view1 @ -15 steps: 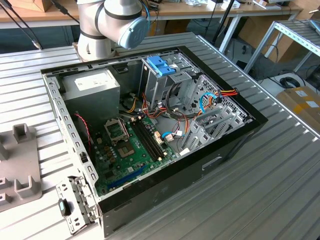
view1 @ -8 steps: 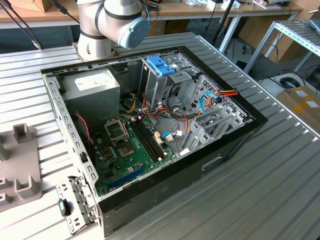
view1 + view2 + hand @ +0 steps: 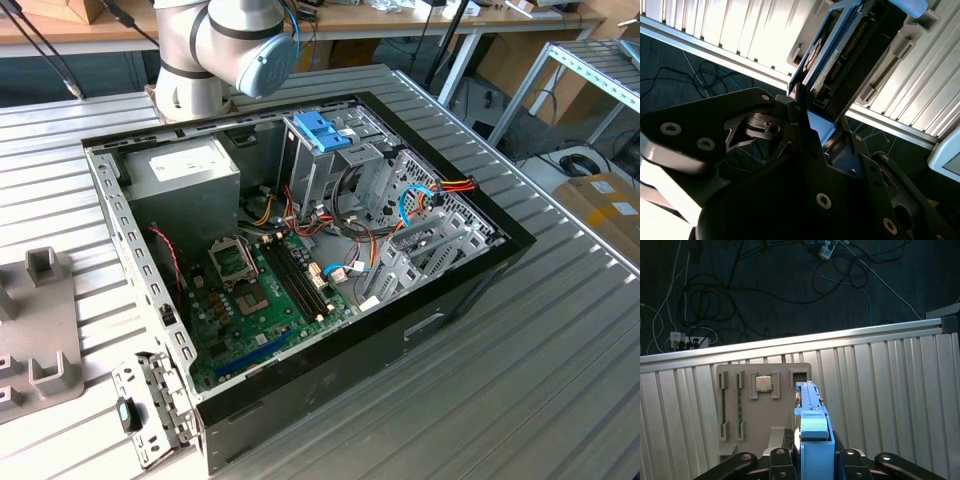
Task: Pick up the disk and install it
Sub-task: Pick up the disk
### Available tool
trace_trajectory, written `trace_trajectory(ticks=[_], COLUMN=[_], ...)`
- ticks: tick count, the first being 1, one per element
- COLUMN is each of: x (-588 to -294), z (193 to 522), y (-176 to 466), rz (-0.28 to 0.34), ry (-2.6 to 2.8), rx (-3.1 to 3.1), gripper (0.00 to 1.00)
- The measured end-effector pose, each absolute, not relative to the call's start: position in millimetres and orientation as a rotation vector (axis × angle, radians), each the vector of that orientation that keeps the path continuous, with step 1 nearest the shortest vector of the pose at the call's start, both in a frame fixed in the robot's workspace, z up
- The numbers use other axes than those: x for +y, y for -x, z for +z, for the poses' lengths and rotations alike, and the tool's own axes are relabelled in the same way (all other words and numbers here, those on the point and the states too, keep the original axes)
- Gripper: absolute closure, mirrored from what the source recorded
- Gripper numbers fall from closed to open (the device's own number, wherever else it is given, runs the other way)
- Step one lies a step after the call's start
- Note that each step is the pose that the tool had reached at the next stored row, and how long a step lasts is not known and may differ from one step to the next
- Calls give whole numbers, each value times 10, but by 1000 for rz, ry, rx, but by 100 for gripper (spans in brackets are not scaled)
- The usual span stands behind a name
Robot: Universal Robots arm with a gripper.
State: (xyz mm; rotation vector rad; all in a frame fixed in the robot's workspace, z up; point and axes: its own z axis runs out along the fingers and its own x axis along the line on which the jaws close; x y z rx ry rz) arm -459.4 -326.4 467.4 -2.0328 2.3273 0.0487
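- In both wrist views the gripper [image 3: 814, 456] has its fingers [image 3: 781, 460] closed on the disk [image 3: 812, 427]. One finger sits on each side of the disk's blue-framed end.
- The first wrist view looks along the disk's thin edge. The disk stands on edge at the side of a grey holder [image 3: 747, 410], which lies on the ribbed desk [image 3: 890, 390]. I cannot tell whether the disk rests in the holder or hangs clear of it.
- The same view shows a square chip [image 3: 763, 383] in one of the holder's pockets. Past the desk's rim are loose cables [image 3: 715, 295] on a dark floor [image 3: 790, 315].
- The second wrist view shows the disk's flat side instead: a dark face with a row of pins and the blue frame running along it. Grey posts of the holder stand just beside it.
- The exterior view shows the open case [image 3: 350, 370] on the desk. A blue latch [image 3: 322, 130] is inside the case, and the arm [image 3: 215, 45] stands behind it.
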Motion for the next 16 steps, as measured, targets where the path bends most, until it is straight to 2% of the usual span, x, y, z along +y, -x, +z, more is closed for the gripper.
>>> trace_trajectory(ticks=[16], x=[-3264], z=[4776], y=[4594], rz=[49], ry=[2033], rx=[2327], gripper=[63])
